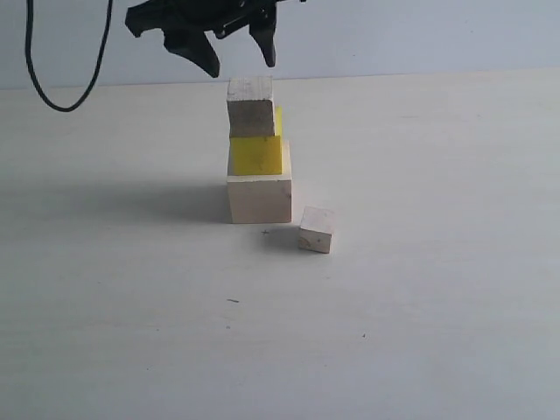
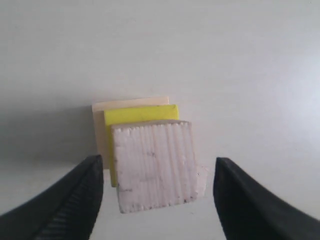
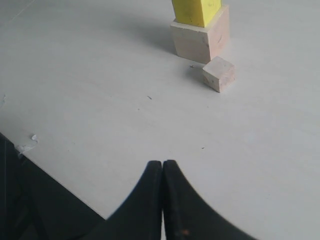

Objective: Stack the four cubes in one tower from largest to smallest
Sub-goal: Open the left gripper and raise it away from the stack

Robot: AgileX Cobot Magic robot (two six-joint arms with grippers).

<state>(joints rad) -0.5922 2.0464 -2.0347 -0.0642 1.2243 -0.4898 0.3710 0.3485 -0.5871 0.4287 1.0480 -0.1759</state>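
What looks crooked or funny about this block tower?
The medium pale wooden cube on top sits off-centre on the bright yellow cube, which is itself pushed to one side of the large pale wooden cube. The small pale wooden cube lies apart on the table, turned at an angle.

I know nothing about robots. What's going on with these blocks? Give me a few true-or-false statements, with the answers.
1. Three cubes are stacked, with the yellow cube in the middle. True.
2. The small cube sits on top of the stack. False: it lies on the table beside the big cube.
3. The left gripper is clamped on the top cube. False: its jaws are open above that cube, not touching it.
4. The right gripper is shut and holds nothing. True.
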